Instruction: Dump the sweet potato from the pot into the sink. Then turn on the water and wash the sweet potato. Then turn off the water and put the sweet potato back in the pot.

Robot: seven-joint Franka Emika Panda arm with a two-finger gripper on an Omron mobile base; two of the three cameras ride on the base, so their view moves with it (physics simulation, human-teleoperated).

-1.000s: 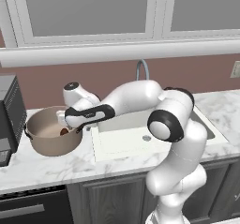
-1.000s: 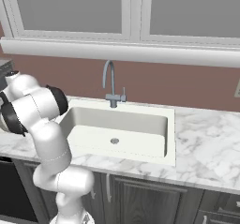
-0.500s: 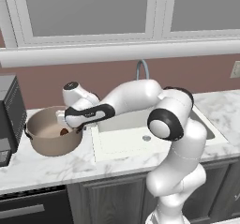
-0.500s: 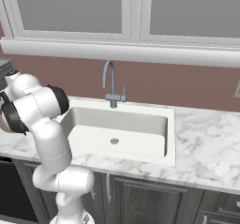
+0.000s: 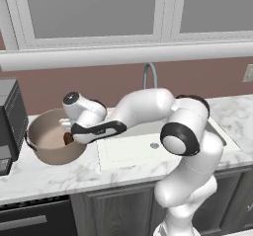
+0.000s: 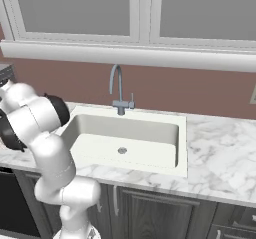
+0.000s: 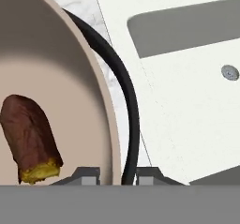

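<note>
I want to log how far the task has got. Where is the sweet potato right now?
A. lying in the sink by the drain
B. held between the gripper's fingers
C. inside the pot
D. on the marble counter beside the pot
C: the sweet potato lies on the pale inside floor of the pot, while the sink next to it holds nothing but its drain.

Glossy white rounded arm [image 5: 148, 106] with dark joint bands
</note>
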